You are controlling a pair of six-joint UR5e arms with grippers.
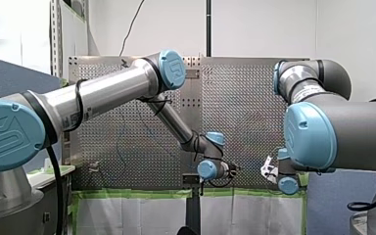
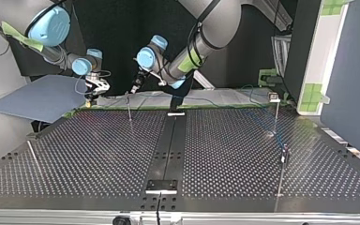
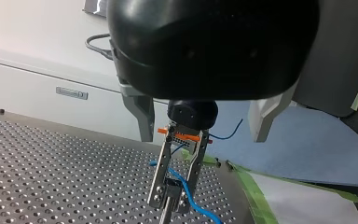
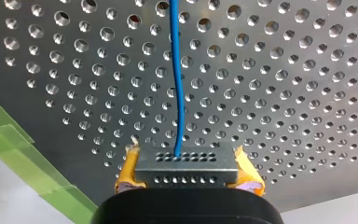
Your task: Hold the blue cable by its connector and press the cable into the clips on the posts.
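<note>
My left arm (image 1: 103,90) comes in from the front view's left. Its silver upper section slopes up to a blue-capped elbow, and the forearm angles down past the table's middle to a bent wrist. The black left gripper (image 3: 169,204) points down over a slender metal post (image 2: 129,110) near the table's edge on the arms' side. Its 2 grey fingers (image 3: 157,182) stand wide apart and empty, with the post's clip (image 3: 172,186) and the thin blue cable (image 4: 178,93) in view between them. My right arm (image 1: 333,132) folds in from the front view's right with its wrist low. The right gripper (image 4: 187,179) is clenched: its yellow pads (image 4: 127,172) squeeze both ends of the grey rectangular connector (image 4: 186,161). From the connector the cable runs straight ahead over the perforated metal table (image 2: 98,154). In the top view the cable trails along the arms' edge towards 2 more posts (image 2: 276,115) at that view's right. Green tape (image 4: 9,140) lines the table's edge and a black strip (image 2: 168,150) runs down its middle. A blue-grey panel (image 2: 37,96) lies at the top view's left, and a white wall (image 1: 264,24) stands beyond the table in the front view.
</note>
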